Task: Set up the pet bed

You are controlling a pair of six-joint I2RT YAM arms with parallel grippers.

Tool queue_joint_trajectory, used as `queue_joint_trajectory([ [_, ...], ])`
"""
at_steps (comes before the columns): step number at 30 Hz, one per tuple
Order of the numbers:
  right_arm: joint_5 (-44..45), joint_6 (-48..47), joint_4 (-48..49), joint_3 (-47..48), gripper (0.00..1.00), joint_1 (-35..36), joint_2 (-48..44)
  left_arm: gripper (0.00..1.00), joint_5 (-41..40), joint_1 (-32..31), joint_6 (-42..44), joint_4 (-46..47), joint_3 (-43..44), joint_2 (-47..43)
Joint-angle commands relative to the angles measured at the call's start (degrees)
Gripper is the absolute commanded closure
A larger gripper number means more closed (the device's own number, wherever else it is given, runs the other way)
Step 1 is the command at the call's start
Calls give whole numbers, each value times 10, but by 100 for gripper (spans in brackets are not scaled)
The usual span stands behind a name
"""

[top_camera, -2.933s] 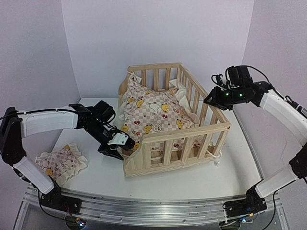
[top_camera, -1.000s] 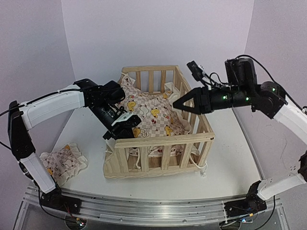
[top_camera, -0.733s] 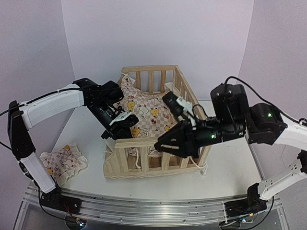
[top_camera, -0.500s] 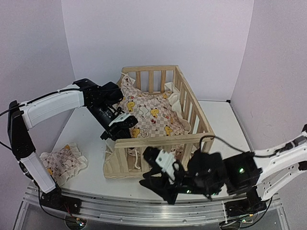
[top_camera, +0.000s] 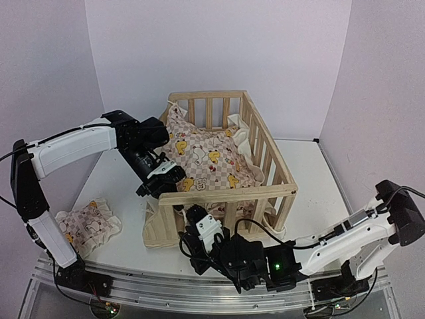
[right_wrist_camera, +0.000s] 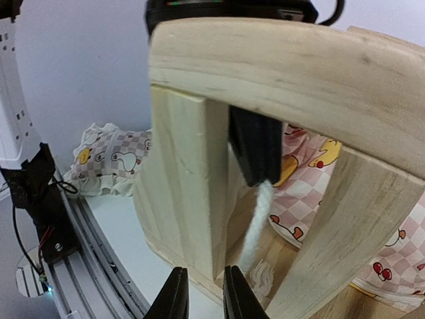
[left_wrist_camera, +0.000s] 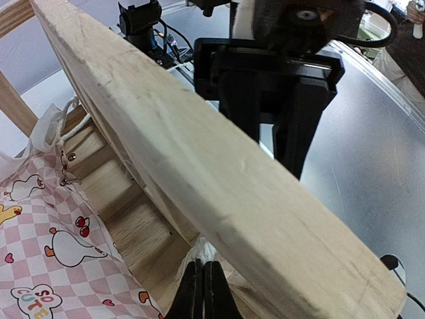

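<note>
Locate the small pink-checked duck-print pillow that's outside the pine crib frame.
In the top view, the small pink-checked duck-print pillow lies at the white table's near-left, beside the left arm's lower link, left of the slatted pine crib frame.

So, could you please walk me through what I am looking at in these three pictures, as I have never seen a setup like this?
These are two robot arms bolted to a white table, each ending in a two-finger gripper. The wide picture comes from a fixed camera above and behind them; the other two come from small cameras on the wrists, looking along the fingers. On the table stands a wooden crib with a checked duck-print cushion inside, and a smaller matching cushion lies at the left. The left gripper is shut at the crib's near left corner, apparently pinching a white cord. The right gripper sits low in front of the crib, slightly open, holding nothing.
</note>
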Motion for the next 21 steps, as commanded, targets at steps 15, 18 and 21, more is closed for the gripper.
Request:
queue_joint_trajectory([
  [15,67,79,52,17,73,-31,60,100,25,3,31,-22,-8,-18],
  [18,22,75,52,28,73,-43,73,100,23,3,25,-17,-5,-16],
  [21,1,83,52,31,77,-48,78,100,21,3,20,-13,-6,-15],
])
